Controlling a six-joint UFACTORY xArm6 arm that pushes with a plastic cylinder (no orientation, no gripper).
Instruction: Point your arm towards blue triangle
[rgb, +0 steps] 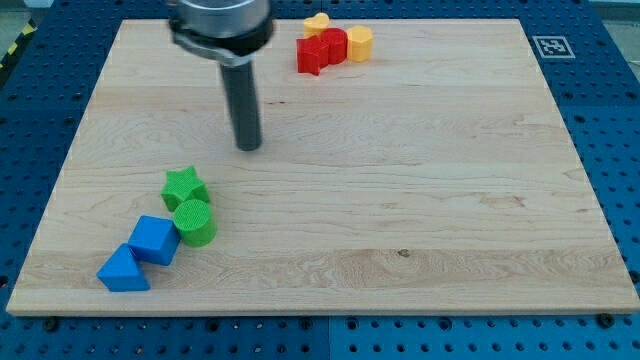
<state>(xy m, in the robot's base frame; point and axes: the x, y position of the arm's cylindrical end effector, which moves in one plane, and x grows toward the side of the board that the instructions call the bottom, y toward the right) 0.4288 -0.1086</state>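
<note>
The blue triangle (122, 271) lies on the wooden board (400, 180) near the view's bottom left corner. A blue cube (153, 239) touches it on its upper right. My tip (248, 146) is moving just over the board well above and to the right of the blue triangle, apart from every block. The nearest block to my tip is a green star (184, 187), below and to its left.
A green cylinder (194, 222) sits just below the green star, next to the blue cube. At the view's top, a red star (312, 55), a red block (334, 44), a yellow cylinder (359, 43) and a yellow block (317, 22) cluster together. A marker tag (549, 45) sits at the top right corner.
</note>
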